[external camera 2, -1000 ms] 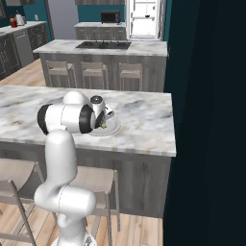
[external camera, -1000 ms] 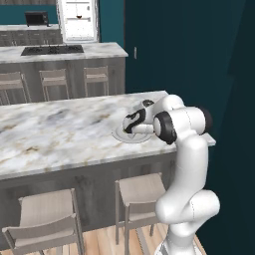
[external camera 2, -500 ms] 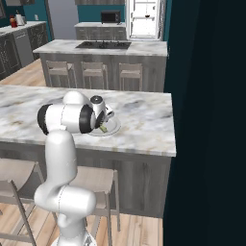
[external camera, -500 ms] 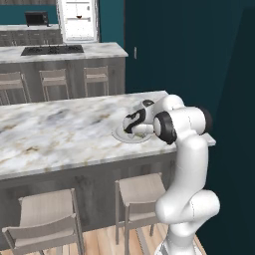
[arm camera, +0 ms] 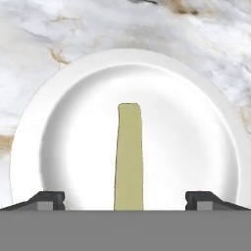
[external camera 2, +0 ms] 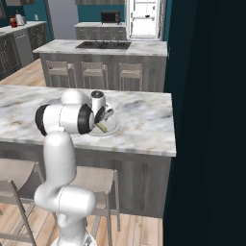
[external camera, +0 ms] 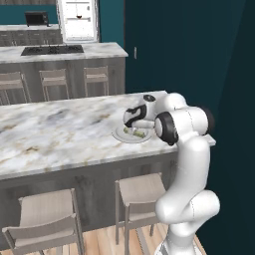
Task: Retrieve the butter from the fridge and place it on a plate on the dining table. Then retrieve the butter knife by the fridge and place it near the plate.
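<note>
The butter (arm camera: 129, 157) is a pale yellow-olive stick lying flat in the middle of the round white plate (arm camera: 196, 127). My gripper (arm camera: 126, 201) hangs just above it, open. Its fingertips (arm camera: 46, 200) stand wide to either side and do not touch the stick. From the base, the gripper (external camera: 133, 119) points down over the plate (external camera: 119, 134) near the right end of the marbled dining table (external camera: 55, 129). The butter (external camera 2: 102, 128) peeks out beneath the gripper (external camera 2: 103, 117) on the plate (external camera 2: 113, 127). The fridge (external camera: 77, 20) stands far back, its white interior showing. The butter knife is out of view.
Pale stools (external camera: 137, 191) are tucked under the table's near side. Behind the table is a stove-topped counter (external camera: 60, 52) with more stools. A dark teal wall (external camera: 199, 50) closes the right side, close to the table's end (external camera 2: 168, 125).
The jaws have spread apart and let go of the butter, which now lies free on the plate. The arm has barely moved.
</note>
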Tool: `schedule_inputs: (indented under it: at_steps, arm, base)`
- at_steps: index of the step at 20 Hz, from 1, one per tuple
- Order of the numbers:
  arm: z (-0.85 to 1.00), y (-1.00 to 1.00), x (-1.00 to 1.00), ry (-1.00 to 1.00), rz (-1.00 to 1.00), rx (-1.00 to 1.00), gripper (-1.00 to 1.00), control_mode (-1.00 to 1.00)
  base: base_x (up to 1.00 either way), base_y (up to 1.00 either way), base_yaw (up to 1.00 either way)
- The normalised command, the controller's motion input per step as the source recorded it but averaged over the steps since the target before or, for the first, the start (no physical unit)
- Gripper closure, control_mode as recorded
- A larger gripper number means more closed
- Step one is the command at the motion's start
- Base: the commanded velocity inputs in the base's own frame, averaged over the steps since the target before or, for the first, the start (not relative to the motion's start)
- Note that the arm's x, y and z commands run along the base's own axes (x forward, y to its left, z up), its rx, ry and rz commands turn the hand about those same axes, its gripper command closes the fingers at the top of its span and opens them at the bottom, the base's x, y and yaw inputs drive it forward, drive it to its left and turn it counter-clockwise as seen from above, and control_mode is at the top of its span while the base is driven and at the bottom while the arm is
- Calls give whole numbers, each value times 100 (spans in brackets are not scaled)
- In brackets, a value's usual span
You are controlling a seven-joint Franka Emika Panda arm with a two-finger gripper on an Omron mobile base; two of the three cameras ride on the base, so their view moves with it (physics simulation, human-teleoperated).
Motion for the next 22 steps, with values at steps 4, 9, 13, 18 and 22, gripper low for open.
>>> schedule_inputs:
  at_steps: [4,9,13,18,22]
  arm:
    - [100,0,-5,19,0,6,-100,-100]
    - [93,0,-33,22,-8,1,-100,-100]
    - [65,-2,-35,27,-22,-13,-100,-100]
    - [76,0,-69,21,-13,-5,-100,-100]
    - [43,-7,-100,2,-9,0,-100,-100]
  base:
    - [0,0,0]
    - [0,0,0]
    - [0,0,0]
    - [0,0,0]
    - [0,0,0]
